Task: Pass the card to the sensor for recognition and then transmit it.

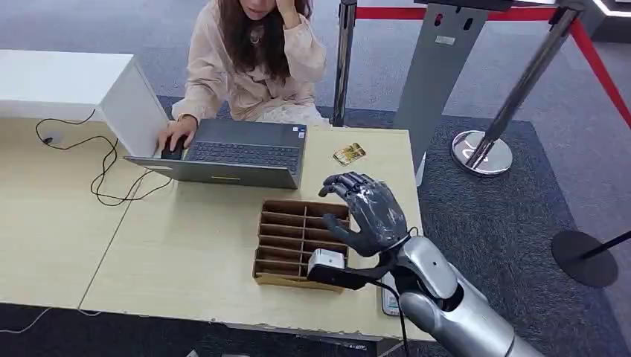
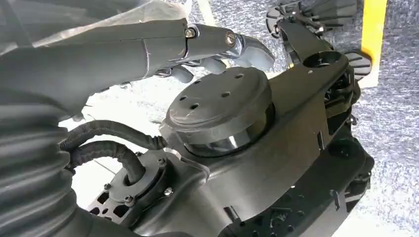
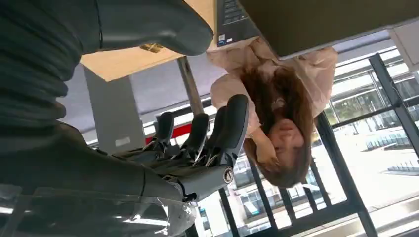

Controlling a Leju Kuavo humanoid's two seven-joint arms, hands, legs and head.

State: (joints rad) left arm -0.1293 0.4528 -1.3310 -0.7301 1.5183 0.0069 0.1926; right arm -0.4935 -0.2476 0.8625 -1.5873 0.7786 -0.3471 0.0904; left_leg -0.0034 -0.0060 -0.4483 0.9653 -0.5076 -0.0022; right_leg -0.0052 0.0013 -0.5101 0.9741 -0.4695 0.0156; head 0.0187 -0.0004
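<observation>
One hand, our right hand [image 1: 370, 212], hangs over the divided tray [image 1: 283, 242] with fingers spread, holding nothing. The card [image 1: 350, 154] lies on the counter [image 1: 186, 260] at twelve o'clock from it, well apart, beside the laptop [image 1: 238, 154].

Pale wood-grain worktop [image 1: 201, 245], smooth and matt. On it, a brown compartmented cardboard tray [image 1: 286, 245], dull and papery, and a small glossy gold card [image 1: 350, 154]. The dark plastic right hand [image 1: 368, 212] wears a shiny clear film; its silver forearm [image 1: 446, 297] gleams like polished metal. Grey laptop [image 1: 238, 155], satin finish. Rough dark carpet [image 1: 491, 223] on the floor.
</observation>
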